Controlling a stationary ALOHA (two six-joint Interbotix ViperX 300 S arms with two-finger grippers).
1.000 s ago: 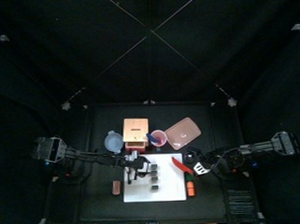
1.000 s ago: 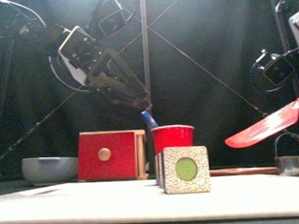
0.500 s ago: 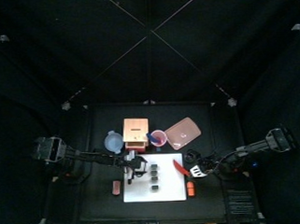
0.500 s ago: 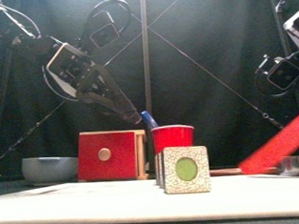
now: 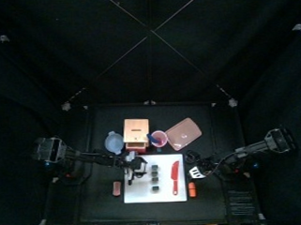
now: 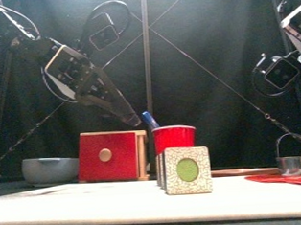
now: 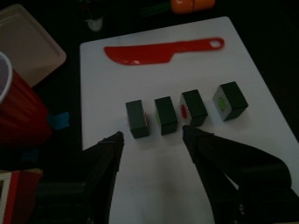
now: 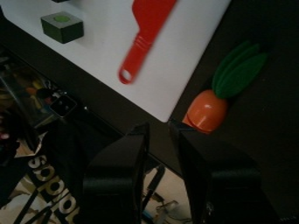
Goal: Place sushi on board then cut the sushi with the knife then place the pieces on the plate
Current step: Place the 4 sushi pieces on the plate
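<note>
Left arm: reaches in low from the left; left gripper hangs over the board, jaws spread wide, empty.
Right arm: comes in from the right; right gripper hangs off the board's right edge, jaws narrowly parted, empty.
White board: four dark green sushi pieces in a row just right of the left gripper; red knife lies flat beside them.
Black table: toy carrot beside the board; wooden box, red cup, blue-grey bowl and pink tray behind.
Black curtains.
</note>
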